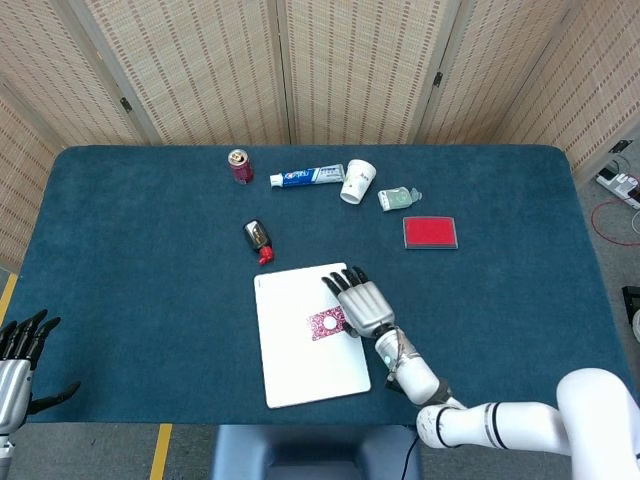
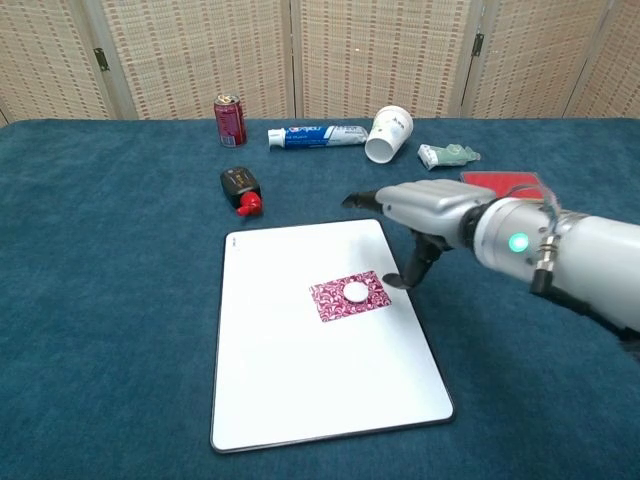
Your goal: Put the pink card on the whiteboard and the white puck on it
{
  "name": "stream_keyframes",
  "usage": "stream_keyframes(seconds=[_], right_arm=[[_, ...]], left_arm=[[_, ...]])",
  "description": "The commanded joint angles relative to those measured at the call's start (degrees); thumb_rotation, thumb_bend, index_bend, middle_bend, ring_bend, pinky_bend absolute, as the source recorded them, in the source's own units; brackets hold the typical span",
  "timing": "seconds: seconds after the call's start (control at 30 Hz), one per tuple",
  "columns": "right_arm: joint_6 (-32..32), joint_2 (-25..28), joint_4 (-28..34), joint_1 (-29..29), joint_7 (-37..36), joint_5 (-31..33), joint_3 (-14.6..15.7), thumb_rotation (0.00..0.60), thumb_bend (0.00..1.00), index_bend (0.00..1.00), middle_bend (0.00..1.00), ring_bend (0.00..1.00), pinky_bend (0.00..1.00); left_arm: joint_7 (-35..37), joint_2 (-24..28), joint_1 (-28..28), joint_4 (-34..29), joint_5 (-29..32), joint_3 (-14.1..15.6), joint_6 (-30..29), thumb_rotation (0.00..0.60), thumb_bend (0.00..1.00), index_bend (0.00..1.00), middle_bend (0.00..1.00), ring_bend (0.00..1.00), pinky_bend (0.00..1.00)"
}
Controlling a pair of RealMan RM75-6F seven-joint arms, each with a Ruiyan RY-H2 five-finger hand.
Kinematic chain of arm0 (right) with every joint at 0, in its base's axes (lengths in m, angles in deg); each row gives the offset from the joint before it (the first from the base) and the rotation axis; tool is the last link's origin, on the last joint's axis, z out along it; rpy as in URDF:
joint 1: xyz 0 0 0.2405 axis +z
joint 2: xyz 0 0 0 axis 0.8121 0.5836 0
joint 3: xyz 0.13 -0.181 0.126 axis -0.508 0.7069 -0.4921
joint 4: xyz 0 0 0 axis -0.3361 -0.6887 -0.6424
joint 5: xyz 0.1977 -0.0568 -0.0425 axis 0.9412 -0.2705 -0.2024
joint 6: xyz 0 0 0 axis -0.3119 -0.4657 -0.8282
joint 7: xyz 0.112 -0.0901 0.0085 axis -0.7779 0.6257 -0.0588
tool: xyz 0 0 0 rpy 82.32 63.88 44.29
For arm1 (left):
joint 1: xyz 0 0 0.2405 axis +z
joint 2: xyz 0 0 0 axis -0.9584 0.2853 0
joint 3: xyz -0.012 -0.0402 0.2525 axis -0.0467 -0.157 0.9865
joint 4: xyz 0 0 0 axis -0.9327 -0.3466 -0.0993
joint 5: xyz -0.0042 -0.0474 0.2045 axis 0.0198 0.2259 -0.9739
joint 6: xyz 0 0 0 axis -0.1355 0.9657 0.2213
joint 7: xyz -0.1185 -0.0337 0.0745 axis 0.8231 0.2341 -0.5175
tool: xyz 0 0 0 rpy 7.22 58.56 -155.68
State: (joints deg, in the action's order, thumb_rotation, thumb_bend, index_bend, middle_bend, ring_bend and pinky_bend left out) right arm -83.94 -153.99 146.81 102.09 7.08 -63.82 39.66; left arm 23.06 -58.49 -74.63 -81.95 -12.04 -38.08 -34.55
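The white puck [image 2: 355, 291] sits on the pink card [image 2: 349, 296], near its middle, and the card lies flat on the whiteboard [image 2: 300, 390], in the upper right part of the board. In the head view the puck [image 1: 327, 323] shows as a small pale disc on the card [image 1: 323, 324], just beside the fingers of the right robot hand [image 1: 363, 307]. The whiteboard [image 1: 300, 360] rests on the blue bench [image 1: 140, 270], close to its front edge.

The right robot hand [image 2: 425, 215] hovers over the right edge of the board with its fingers spread apart and nothing in it; in the chest view the thumb hangs down just right of the card, apart from the puck. The left robot hand [image 1: 18, 360] shows only at the lower left corner of the head view, off the bench, fingers apart and empty.

Behind the board, a small black bottle with a red cap [image 2: 241, 190] lies on its side. Along the far side of the bench stand a red can [image 2: 229, 120], a toothpaste tube [image 2: 318, 135] lying flat, a tipped white paper cup [image 2: 388, 133], a pale green packet [image 2: 447, 155] and a red flat box [image 1: 430, 232], which the right robot hand partly hides in the chest view.
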Motion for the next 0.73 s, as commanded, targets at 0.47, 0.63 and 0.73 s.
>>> stream_keyframes(seconds=[0.47, 0.63, 0.73], right_arm=[[-28.84, 25.4, 8.06, -25.9, -23.73, -31.62, 14.1, 0.6, 0.37, 0.09, 0.07, 0.0, 0.0], [-34.64, 28.72, 6.75, -32.31, -29.4, -34.92, 16.01, 0.6, 0.37, 0.09, 0.07, 0.0, 0.0], [-36.47, 29.94, 6.07, -34.91, -30.98, -36.37, 16.6, 0.6, 0.37, 0.09, 0.07, 0.0, 0.0]], left_arm=[[-2.8, -1.16, -1.44, -2.28, -1.27, -0.89, -0.07, 0.6, 0.14, 0.13, 0.07, 0.11, 0.0], [-3.89, -1.26, -1.69, -3.3, -1.84, -0.94, -0.33, 0.6, 0.14, 0.13, 0.07, 0.11, 0.0], [-4.14, -1.41, -1.74, -3.57, -2.04, -1.11, -0.73, 0.6, 0.14, 0.13, 0.07, 0.11, 0.0]])
